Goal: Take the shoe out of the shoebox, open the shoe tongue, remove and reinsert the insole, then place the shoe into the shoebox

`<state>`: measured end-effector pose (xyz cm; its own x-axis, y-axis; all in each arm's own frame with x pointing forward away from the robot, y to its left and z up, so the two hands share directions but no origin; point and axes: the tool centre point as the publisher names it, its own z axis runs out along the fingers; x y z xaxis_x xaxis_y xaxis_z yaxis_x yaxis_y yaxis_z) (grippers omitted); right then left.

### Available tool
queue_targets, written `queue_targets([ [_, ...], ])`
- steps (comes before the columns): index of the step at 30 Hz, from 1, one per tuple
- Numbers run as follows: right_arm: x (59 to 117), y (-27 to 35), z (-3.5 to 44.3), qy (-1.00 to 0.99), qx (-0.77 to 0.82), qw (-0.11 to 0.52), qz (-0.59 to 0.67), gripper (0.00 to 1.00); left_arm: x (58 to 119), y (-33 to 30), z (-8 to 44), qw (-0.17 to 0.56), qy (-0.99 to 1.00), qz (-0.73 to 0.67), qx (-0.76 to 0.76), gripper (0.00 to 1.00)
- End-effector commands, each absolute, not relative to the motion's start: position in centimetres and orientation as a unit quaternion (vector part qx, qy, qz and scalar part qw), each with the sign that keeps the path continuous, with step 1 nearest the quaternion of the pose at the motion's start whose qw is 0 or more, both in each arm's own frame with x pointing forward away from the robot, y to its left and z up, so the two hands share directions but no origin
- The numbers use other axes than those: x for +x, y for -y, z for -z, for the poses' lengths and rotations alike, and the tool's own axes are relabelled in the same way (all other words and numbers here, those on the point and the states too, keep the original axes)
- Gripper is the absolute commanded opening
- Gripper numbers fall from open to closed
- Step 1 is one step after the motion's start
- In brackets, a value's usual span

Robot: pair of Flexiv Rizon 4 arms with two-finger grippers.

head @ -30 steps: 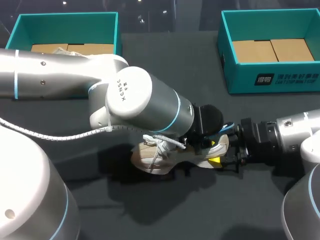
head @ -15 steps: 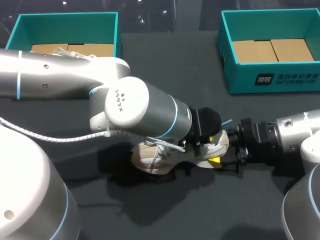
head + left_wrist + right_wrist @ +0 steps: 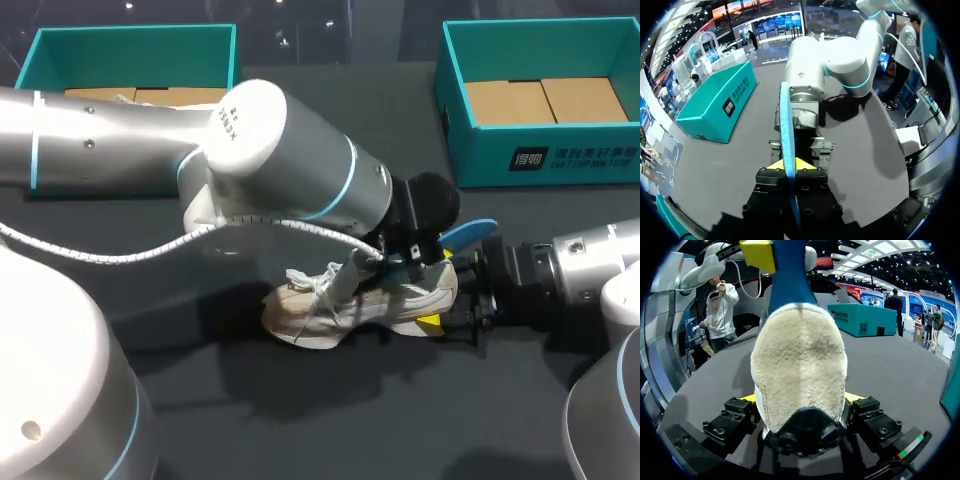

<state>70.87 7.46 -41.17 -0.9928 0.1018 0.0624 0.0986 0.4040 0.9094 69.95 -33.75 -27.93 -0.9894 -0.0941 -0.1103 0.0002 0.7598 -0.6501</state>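
Observation:
A cream sneaker (image 3: 350, 305) with loose white laces stands upright on the dark table. My right gripper (image 3: 452, 300) is shut on its heel; in the right wrist view the fuzzy heel (image 3: 800, 365) fills the gap between the yellow-tipped fingers (image 3: 747, 399). My left gripper (image 3: 425, 255) hovers just above the shoe's opening, shut on a thin blue insole (image 3: 468, 233). The left wrist view shows the insole (image 3: 786, 130) edge-on, pinched between that gripper's (image 3: 790, 164) yellow tips. In the right wrist view the blue insole (image 3: 787, 275) rises out of the shoe.
One teal shoebox (image 3: 130, 45) stands at the back left, partly behind my left arm. A second teal shoebox (image 3: 520, 160) with a cardboard floor is at the back right. The left arm's big elbow (image 3: 280, 150) hangs over the table's middle.
My left gripper closed on the blue insole and rose, drawing it up out of the shoe. The left arm's elbow swung up and back. The right gripper stayed on the heel.

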Motion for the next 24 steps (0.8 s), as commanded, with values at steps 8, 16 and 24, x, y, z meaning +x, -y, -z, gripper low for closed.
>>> queue_targets([
  [8, 70.8, -7.6, 41.2, -0.839, 0.061, 0.002, -0.54, 0.0, 68.8, 33.6, 23.5, 0.021, -0.934, 0.356, -0.016, 0.0],
  [16, 70.8, -7.6, 41.2, -0.839, 0.061, 0.002, -0.54, 0.0, 68.8, 33.6, 23.5, 0.021, -0.934, 0.356, -0.016, 0.0],
  [24, 70.8, -7.6, 41.2, -0.839, 0.061, 0.002, -0.54, 0.0, 68.5, 33.2, 18.5, -0.058, -0.888, 0.454, -0.042, 0.0],
])
